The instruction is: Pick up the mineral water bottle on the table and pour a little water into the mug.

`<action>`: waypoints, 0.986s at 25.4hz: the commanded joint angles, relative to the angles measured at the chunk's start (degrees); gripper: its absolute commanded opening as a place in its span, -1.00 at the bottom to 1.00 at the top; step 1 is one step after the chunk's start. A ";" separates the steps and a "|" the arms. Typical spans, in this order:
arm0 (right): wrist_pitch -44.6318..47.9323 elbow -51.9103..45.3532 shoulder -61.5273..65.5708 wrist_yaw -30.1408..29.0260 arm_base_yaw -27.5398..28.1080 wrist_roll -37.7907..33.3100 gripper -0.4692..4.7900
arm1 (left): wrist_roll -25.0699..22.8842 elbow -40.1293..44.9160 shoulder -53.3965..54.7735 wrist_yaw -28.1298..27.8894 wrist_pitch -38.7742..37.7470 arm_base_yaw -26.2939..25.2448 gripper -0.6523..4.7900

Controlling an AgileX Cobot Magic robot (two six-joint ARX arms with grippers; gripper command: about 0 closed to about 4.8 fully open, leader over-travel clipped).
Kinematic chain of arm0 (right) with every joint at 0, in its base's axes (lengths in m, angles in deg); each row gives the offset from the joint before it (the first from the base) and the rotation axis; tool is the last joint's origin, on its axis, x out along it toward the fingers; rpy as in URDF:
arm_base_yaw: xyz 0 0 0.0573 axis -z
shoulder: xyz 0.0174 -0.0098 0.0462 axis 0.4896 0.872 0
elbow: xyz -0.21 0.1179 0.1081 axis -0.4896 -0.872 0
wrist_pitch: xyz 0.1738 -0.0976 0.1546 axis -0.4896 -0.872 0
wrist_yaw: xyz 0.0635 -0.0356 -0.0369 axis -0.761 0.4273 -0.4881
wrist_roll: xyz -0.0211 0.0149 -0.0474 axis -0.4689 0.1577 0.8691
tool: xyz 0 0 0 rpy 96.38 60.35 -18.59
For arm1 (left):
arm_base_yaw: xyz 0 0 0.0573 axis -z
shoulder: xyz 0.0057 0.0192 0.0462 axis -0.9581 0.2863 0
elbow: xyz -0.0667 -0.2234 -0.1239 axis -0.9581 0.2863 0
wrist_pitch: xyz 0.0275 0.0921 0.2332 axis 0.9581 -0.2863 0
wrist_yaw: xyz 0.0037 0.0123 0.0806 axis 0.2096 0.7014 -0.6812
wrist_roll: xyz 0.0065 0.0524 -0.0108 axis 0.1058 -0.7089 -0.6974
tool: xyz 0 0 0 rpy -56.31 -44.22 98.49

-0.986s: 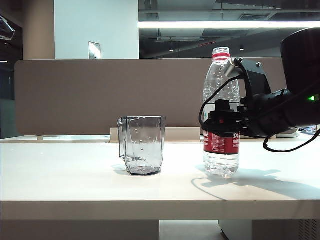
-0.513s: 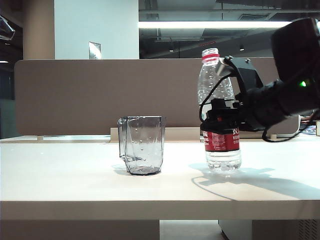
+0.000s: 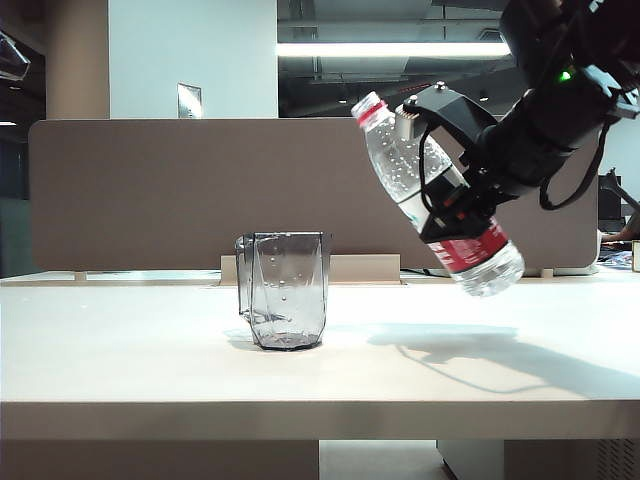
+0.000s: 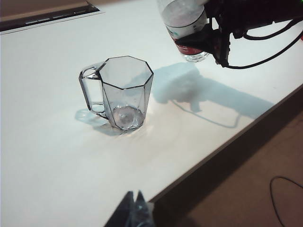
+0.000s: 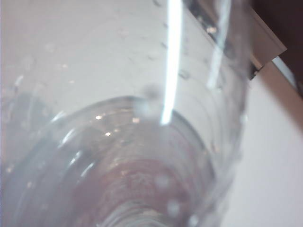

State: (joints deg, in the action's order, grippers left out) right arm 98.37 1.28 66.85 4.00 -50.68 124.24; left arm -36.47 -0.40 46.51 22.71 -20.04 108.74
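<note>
Office backdrop: brown partition panel (image 3: 200, 190) behind the desk, ceiling light strip (image 3: 400, 49) above, white pillar (image 3: 190, 55) at the back; white table (image 3: 120, 350) fills the foreground, thick pale front edge facing the exterior camera.

Right arm (image 3: 560, 110) enters from the upper right of the exterior view, black, green LED lit; right gripper (image 3: 450, 205) is clamped on the mineral water bottle (image 3: 415, 185) around the upper edge of the red label, jaws on either side of the body; bottle is off the table, tilted, neck up and toward the mug, base down and away from it; red neck ring at the high end, no cap that I can make out; droplets cling to the clear upper wall; water (image 3: 495, 275) sits in the low end near the base; bottle mouth is above and to the right of the mug, not over its rim; bottle shadow (image 3: 460, 350) lies on the table to the right of the mug.

Right wrist view is mostly bottle wall up close, droplets and glare, red label showing through, white table at the right.

Mug (image 3: 288, 290) stands upright near mid-table, smoky grey, faceted, handle (image 4: 90, 90) on the side away from the bottle; a few droplets on its wall; well apart from the bottle.

Left gripper (image 4: 135, 213): only the fingertips show at the edge of the left wrist view, close together, holding nothing; hanging off the table's near edge, clear of the mug.
</note>
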 commanded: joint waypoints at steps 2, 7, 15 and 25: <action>-3.02 3.08 -0.48 3.52 -0.15 11.21 0.20 | -0.22 -0.07 -0.02 0.17 0.59 0.07 -0.78; -3.41 4.42 -0.48 6.91 -1.11 19.50 0.20 | -0.22 -0.07 0.00 0.17 0.59 0.07 -0.78; -1.49 4.46 -0.42 9.29 -3.32 32.13 0.20 | -0.22 -0.07 0.00 0.17 0.59 0.07 -0.78; 5.01 5.35 1.36 10.23 -3.28 42.58 0.21 | -0.22 -0.07 -0.02 0.17 0.57 0.07 -0.78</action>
State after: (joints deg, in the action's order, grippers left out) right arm 100.69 5.98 67.99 13.27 -53.89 165.53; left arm -36.47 -0.40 46.51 22.71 -20.04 108.74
